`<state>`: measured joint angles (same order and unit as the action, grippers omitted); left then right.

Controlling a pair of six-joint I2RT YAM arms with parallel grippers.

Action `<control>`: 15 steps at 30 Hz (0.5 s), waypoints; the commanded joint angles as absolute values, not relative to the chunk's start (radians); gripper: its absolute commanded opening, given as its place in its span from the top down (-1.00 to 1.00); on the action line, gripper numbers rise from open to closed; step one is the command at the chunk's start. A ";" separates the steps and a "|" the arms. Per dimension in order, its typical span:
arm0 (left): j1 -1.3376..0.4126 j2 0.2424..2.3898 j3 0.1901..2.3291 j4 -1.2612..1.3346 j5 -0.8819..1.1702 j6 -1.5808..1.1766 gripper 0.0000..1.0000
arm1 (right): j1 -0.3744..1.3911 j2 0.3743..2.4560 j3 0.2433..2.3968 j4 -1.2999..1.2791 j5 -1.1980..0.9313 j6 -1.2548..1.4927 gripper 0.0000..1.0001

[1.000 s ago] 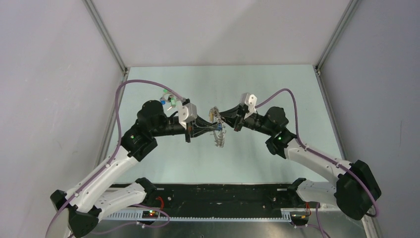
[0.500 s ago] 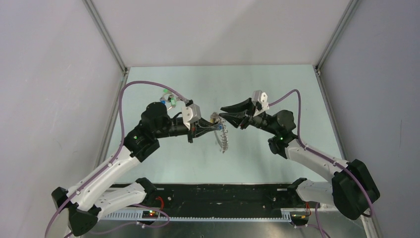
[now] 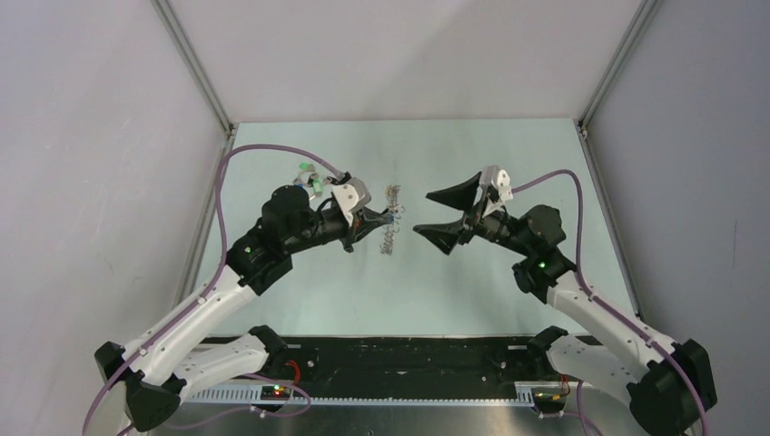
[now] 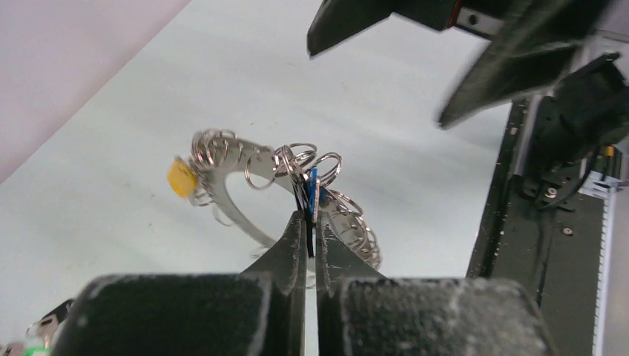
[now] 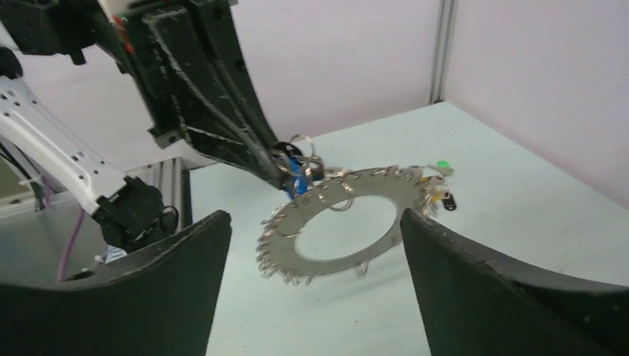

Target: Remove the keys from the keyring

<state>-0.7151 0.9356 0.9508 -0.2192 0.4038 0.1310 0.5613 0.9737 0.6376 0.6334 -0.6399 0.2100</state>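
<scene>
The keyring (image 5: 291, 222) hangs between the two arms and appears to be lifted off the counter (image 3: 472, 282), carried by its rim. The left gripper (image 4: 308, 216) is pinched tight there on the blue key (image 4: 312, 187) and the small loops around it. A yellow key (image 4: 180, 178) sits further round the rim. A green key (image 5: 443, 165) and a black key (image 5: 448, 200) lie on the counter by the left arm, off the ring.

From above the ring shows almost edge-on, its plane set across the line between the arms, so its flat face is turned toward the right gripper (image 3: 421, 212). That gripper stands just beside the ring without touching it, fingers spread wide and holding nothing. Its wrist view looks nearly square into the central hole. It is the free gripper and the farther one from the loose keys. A pull would probably have to run away from the left pinch, along the ring's face.
</scene>
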 commanded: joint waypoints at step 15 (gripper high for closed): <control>-0.698 0.957 1.024 -0.196 0.317 0.100 1.00 | 0.894 1.018 0.704 0.363 -0.061 0.263 -0.99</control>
